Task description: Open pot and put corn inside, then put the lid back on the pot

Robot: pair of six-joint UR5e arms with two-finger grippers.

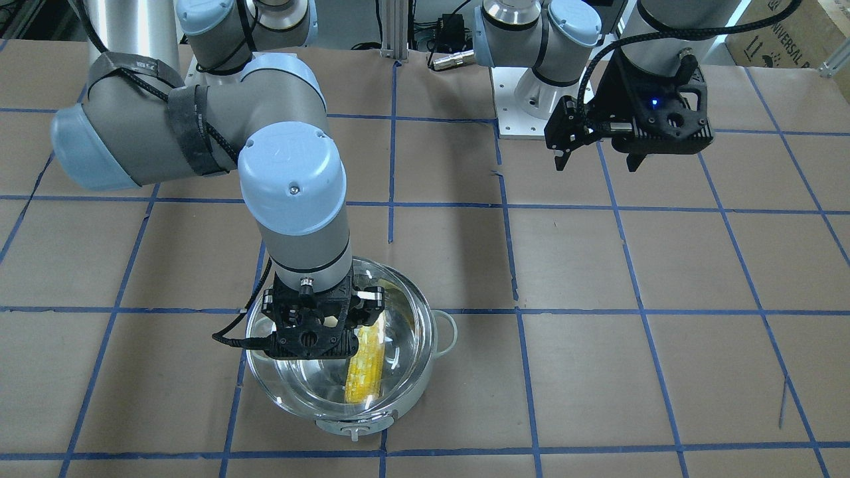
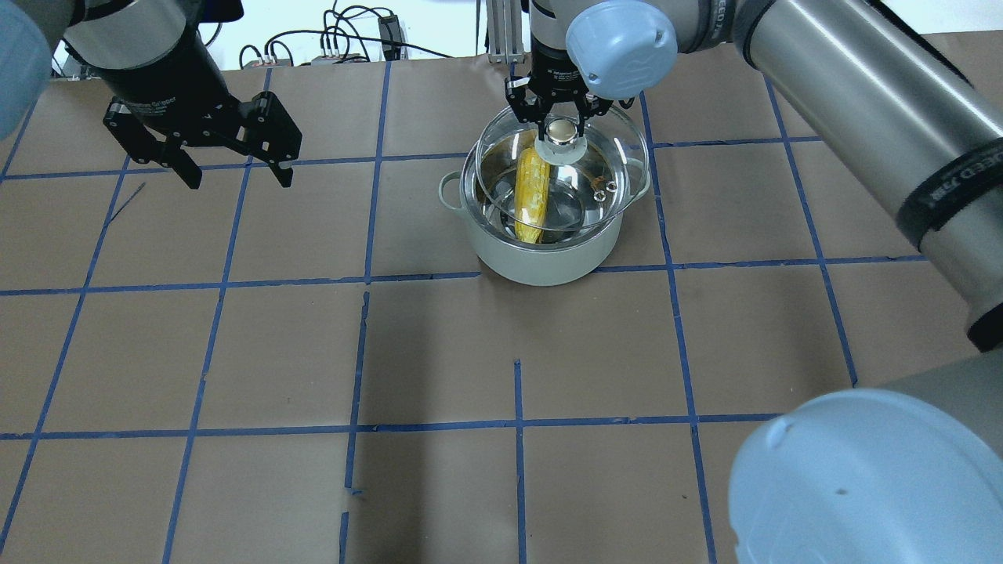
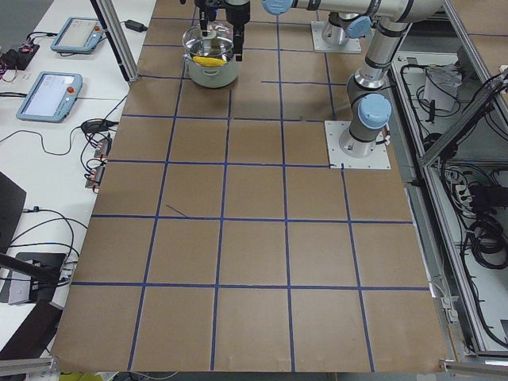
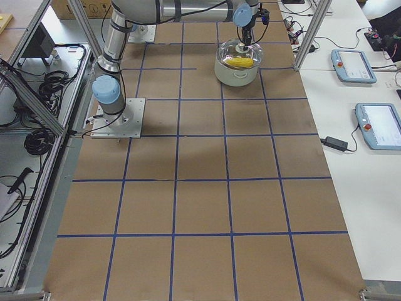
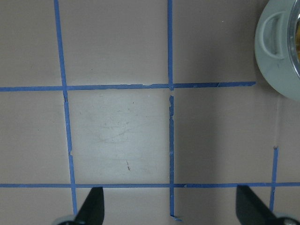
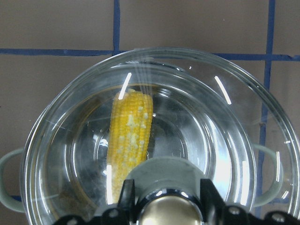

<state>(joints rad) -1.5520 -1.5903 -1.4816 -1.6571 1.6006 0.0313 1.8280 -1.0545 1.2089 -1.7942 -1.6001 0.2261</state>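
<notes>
Glass lid (image 2: 576, 168) in my right gripper (image 2: 558, 129), hanging just above the pot (image 2: 541, 254) with the corn (image 2: 530, 188) already inside.

Yellow corn lies along the steel bottom, so what I judge is left is seating the lid. My right jaws are clenched on the lid's knob (image 2: 562, 131), holding it by the centre so it hangs level. It sits roughly centred over the rim, so I would just need to lower it. The pot stands near the far edge, a little right of the middle. My left gripper (image 2: 235, 160) hangs well apart toward the far left corner, jaws spread and empty, out of the way.
</notes>
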